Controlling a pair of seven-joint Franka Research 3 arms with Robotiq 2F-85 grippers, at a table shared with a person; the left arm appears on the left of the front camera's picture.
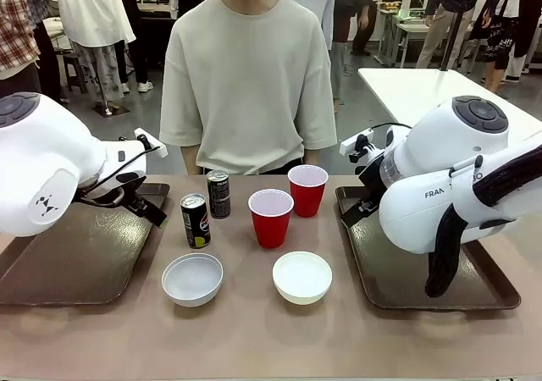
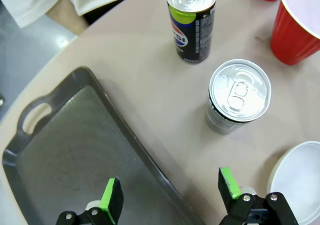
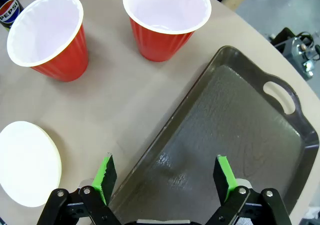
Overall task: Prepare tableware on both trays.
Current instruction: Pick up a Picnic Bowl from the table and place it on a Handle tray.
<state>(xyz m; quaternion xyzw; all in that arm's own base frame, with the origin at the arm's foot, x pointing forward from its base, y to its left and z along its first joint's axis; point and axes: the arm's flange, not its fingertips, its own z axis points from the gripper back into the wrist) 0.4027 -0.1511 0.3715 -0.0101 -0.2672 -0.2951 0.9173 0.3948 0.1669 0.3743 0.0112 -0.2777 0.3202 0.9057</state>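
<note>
Two red cups (image 1: pixel 270 218) (image 1: pixel 306 190), two white bowls (image 1: pixel 192 278) (image 1: pixel 302 276) and two Pepsi cans (image 1: pixel 196 220) (image 1: pixel 218 194) stand on the table between the two brown trays (image 1: pixel 76 262) (image 1: pixel 406 271). Both trays are bare. My left gripper (image 2: pixel 170 192) hangs open over the right rim of the left tray (image 2: pixel 75 150), short of the nearer can (image 2: pixel 239 95). My right gripper (image 3: pixel 165 177) is open above the left rim of the right tray (image 3: pixel 235 130), with the cups (image 3: pixel 47 35) (image 3: pixel 165 20) ahead and a bowl (image 3: pixel 25 162) beside it.
A person in a pale T-shirt (image 1: pixel 250 85) stands at the far edge of the table, hands out of sight. Both white arms (image 1: pixel 51 169) (image 1: pixel 457 178) reach in over the trays. Other people and tables are farther back.
</note>
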